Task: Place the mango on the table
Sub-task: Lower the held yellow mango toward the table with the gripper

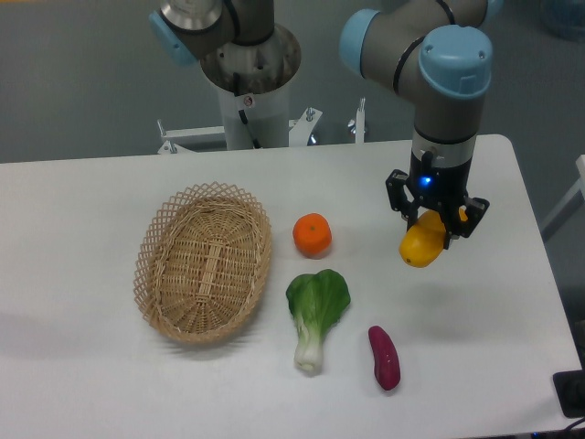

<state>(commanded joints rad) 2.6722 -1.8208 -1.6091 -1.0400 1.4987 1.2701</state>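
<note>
The mango (420,245) is a smooth yellow-orange fruit held in my gripper (431,230), which is shut on its upper end. It hangs tilted, its lower end pointing down-left, over the right part of the white table (494,347). Its tip is clear of the tabletop. The gripper's black fingers (454,224) hide the fruit's top.
A round orange (312,234) lies left of the mango. A green bok choy (315,311) and a purple sweet potato (384,358) lie toward the front. An oval wicker basket (203,262) stands at the left. The arm's base (247,73) is at the back.
</note>
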